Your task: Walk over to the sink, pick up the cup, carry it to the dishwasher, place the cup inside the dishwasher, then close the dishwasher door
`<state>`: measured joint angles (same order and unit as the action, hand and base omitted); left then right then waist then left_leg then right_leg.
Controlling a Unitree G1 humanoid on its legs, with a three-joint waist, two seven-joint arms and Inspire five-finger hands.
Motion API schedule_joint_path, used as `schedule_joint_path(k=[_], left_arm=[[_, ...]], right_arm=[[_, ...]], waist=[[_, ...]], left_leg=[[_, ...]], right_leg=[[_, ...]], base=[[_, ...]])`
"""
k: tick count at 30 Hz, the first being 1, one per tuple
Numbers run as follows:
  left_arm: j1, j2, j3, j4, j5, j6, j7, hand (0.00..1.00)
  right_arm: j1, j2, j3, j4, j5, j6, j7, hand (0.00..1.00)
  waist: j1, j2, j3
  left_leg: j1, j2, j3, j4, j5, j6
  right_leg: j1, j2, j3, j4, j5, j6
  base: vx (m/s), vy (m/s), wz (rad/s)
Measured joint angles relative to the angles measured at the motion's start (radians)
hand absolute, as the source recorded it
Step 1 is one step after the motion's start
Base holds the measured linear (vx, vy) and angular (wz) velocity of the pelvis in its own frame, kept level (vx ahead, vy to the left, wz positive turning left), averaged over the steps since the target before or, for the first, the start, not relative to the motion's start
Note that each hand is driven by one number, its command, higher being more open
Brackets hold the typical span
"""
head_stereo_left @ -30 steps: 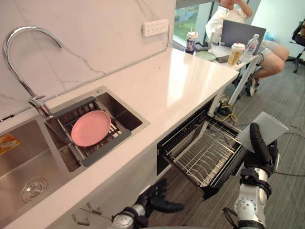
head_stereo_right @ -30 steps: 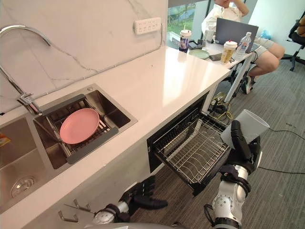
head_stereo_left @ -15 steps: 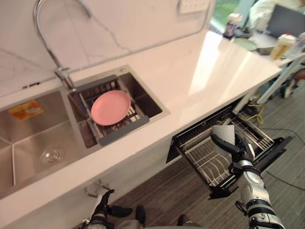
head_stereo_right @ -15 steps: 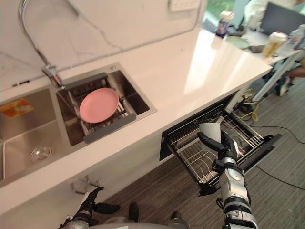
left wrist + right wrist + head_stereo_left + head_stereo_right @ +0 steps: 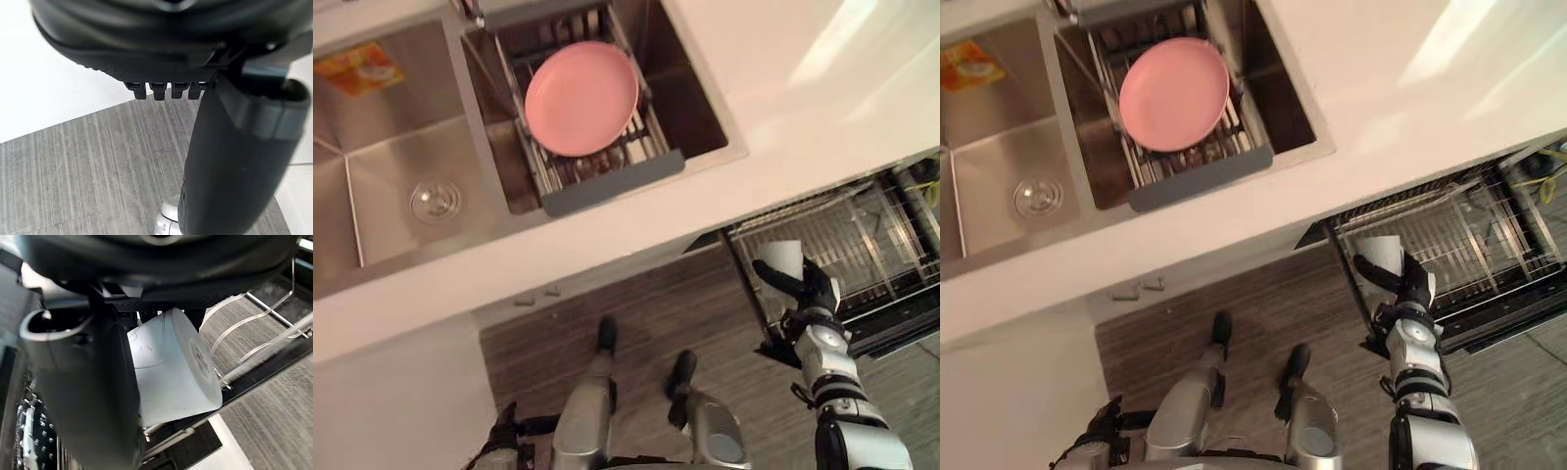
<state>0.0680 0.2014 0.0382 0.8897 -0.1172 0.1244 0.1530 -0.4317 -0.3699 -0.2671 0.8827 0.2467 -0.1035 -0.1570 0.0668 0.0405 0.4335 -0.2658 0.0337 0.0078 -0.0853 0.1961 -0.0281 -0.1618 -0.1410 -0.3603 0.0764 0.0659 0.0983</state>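
Gripping a white cup (image 5: 781, 257) with curled fingers, right hand (image 5: 811, 294) over the front edge of the pulled-out dishwasher rack (image 5: 862, 230), left hand (image 5: 500, 444) far from that rack, its state unreadable

The scene is brightly and evenly lit, and a washed-out patch of glare is thrown across the white stone surface (image 5: 847, 54) towards its far right. Soft reflections are carried by the stainless steel sink basin (image 5: 382, 186). The black dishwasher (image 5: 862, 235) is left in shade under the surface's edge.
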Motion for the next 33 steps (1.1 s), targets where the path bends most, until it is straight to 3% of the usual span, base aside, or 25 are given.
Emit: schedule_joint_path(k=[1,2,3,6,11,16,20,24,27,30,33], left_arm=[[-0.014,-0.001,-0.002,0.012,0.0,0.0,0.0,1.0],[-0.042,-0.008,-0.005,0.024,0.005,0.003,0.0,1.0],[-0.059,-0.022,-0.008,0.029,0.048,0.007,0.0,1.0],[-0.083,-0.022,-0.03,0.029,0.127,0.021,0.0,1.0],[-0.094,-0.018,-0.047,0.034,0.125,0.047,-0.001,1.0],[-0.103,-0.019,-0.048,0.033,0.125,0.046,-0.007,1.0],[-0.098,-0.023,-0.043,0.034,0.081,0.058,-0.014,1.0],[-0.057,-0.048,0.025,0.051,0.056,0.085,-0.05,1.0],[-0.004,-0.057,0.093,0.064,0.035,0.101,-0.066,1.0],[0.044,-0.055,0.134,0.089,-0.031,0.138,-0.068,1.0],[0.093,-0.071,0.153,0.1,0.011,0.17,-0.08,1.0]], right_arm=[[-0.016,-0.013,0.001,0.005,-0.015,0.003,0.002,0.0],[-0.041,-0.039,0.011,0.015,-0.037,0.006,0.005,1.0],[-0.066,-0.059,0.021,0.018,-0.059,0.015,0.005,1.0],[-0.087,-0.079,0.042,0.039,-0.095,0.045,-0.001,1.0],[-0.104,-0.098,0.081,0.055,-0.092,0.091,0.004,1.0],[-0.123,-0.098,0.104,0.059,-0.096,0.103,-0.006,1.0],[-0.095,-0.076,0.113,-0.018,-0.029,0.093,-0.075,1.0],[0.065,0.034,-0.049,-0.377,0.11,-0.007,-0.242,1.0],[0.192,0.105,-0.127,-0.581,0.158,-0.051,-0.287,1.0],[0.345,0.176,-0.199,-0.652,0.195,-0.063,-0.28,1.0],[0.468,0.238,-0.266,-0.723,0.196,-0.065,-0.265,1.0]], waist=[[0.001,0.0,0.003],[0.002,0.007,0.014],[0.002,0.019,0.02],[0.003,0.021,0.021],[0.001,0.021,0.021],[0.006,0.021,0.022],[0.003,0.02,0.022],[-0.014,0.016,0.017],[-0.059,-0.012,-0.028],[-0.083,-0.043,-0.098],[-0.117,-0.039,-0.175]], left_leg=[[-0.007,-0.003,0.011,0.0,0.0,0.0],[-0.016,-0.007,0.022,0.0,0.001,-0.001],[-0.028,-0.003,0.03,-0.003,0.002,-0.002],[-0.049,0.012,0.035,-0.004,0.006,-0.009],[-0.057,0.02,0.047,0.0,0.028,-0.028],[-0.053,0.017,0.043,0.001,0.064,-0.013],[-0.01,0.017,0.037,0.001,0.058,-0.017],[0.076,0.021,0.096,-0.006,0.019,0.008],[0.124,0.028,0.147,-0.005,0.008,0.006],[0.192,0.032,0.171,-0.002,-0.011,0.003],[0.235,0.033,0.181,-0.002,-0.03,-0.002]], right_leg=[[-0.009,-0.005,0.007,0.002,-0.01,-0.004],[-0.021,-0.013,0.013,0.01,-0.029,-0.015],[-0.043,-0.014,0.013,0.031,-0.04,-0.016],[-0.075,-0.004,0.018,0.049,-0.056,-0.026],[-0.087,0.0,0.026,0.053,-0.059,-0.026],[-0.086,-0.007,0.017,0.079,-0.079,-0.026],[-0.04,-0.006,0.012,0.076,-0.087,-0.026],[0.028,-0.006,0.044,0.074,-0.103,-0.023],[0.071,-0.003,0.069,0.055,-0.105,-0.018],[0.141,0.004,0.089,0.02,-0.101,-0.017],[0.194,0.008,0.095,-0.014,-0.099,-0.014]], base=[[-0.08,-0.05,-0.1],[-0.1,-0.054,-0.03],[-0.1,-0.057,-0.02],[-0.06,-0.059,-0.05],[0.04,-0.037,-0.05],[0.11,-0.039,0.07],[0.07,-0.037,0.04],[-0.01,-0.011,-0.23],[0.03,-0.018,-0.25],[0.11,-0.043,-0.24],[0.11,-0.044,-0.14]])
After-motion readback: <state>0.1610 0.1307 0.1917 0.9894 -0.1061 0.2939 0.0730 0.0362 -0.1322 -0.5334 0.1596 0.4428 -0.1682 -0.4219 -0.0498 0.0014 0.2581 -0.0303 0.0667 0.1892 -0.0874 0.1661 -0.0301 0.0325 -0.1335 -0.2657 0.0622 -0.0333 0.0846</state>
